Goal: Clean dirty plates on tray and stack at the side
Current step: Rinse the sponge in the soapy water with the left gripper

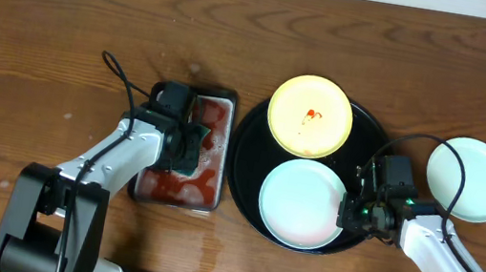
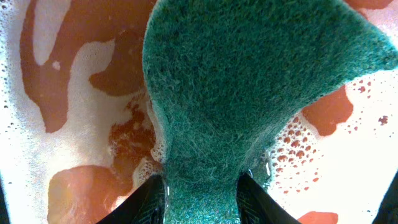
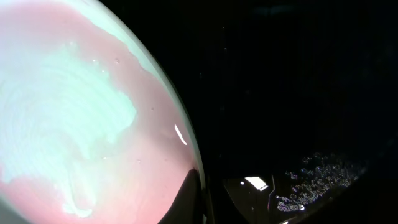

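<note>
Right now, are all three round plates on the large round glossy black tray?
No: one pale mint-white round plate lies on the brown wooden table beside the glossy black tray, which holds only two.

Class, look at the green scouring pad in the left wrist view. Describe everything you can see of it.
The scouring pad is dark green and coarse, of matted fibres, and looks wet. Two black fingers of the left gripper pinch its narrow end, and it fans out wider beyond them, bent rather than flat. It rests in the small metal tray, in foamy red liquid; foam clings along its edge.
</note>
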Robot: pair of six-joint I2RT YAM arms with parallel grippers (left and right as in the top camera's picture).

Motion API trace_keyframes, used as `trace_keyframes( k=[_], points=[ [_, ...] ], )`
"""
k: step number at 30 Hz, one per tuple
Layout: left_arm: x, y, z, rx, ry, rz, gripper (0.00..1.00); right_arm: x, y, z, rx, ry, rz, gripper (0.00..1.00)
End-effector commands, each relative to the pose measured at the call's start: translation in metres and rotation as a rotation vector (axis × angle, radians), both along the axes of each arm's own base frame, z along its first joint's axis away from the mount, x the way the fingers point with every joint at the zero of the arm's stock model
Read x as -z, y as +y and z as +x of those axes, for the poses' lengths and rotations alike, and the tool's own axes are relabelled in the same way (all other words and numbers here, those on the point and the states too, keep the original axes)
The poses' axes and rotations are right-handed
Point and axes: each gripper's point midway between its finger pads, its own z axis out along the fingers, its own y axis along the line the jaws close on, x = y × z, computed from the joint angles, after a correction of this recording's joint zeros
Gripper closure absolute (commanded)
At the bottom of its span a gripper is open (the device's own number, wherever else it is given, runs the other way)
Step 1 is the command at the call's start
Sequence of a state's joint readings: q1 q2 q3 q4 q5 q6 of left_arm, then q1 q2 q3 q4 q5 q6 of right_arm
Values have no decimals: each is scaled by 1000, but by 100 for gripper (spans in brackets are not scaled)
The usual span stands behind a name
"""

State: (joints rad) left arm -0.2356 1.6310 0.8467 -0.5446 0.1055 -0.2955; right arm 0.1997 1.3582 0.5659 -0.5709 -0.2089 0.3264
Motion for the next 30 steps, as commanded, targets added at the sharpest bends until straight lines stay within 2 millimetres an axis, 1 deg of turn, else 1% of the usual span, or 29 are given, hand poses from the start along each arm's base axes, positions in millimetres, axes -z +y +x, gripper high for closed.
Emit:
trace_keyframes(
  k=[1,4,10,12,15,23,27,30],
  points=[
    [14,8,-20,-22,77,25,62,4,1,-9,-13,25,-14,99],
    [-1,5,-10,-22,22,12,61,4,1,-8,-13,25,-14,99],
    [-38,0,11,-22,-124,-24,61,4,1,-8,-13,23,-14,99],
    [-48,-1,18,-23,-174,-36,56,4,1,-8,-13,22,-14,99],
    [-59,-4,29,-22,-239,-52,53,4,1,-7,-13,21,-14,99],
    [-65,-11,57,-23,-349,-80,53,4,1,-8,-13,21,-14,99],
    [-60,-13,65,-23,-361,-83,55,4,1,-7,-13,21,-14,99],
    [-50,-13,66,-23,-340,-78,56,4,1,-7,-13,20,-14,99]
  ],
)
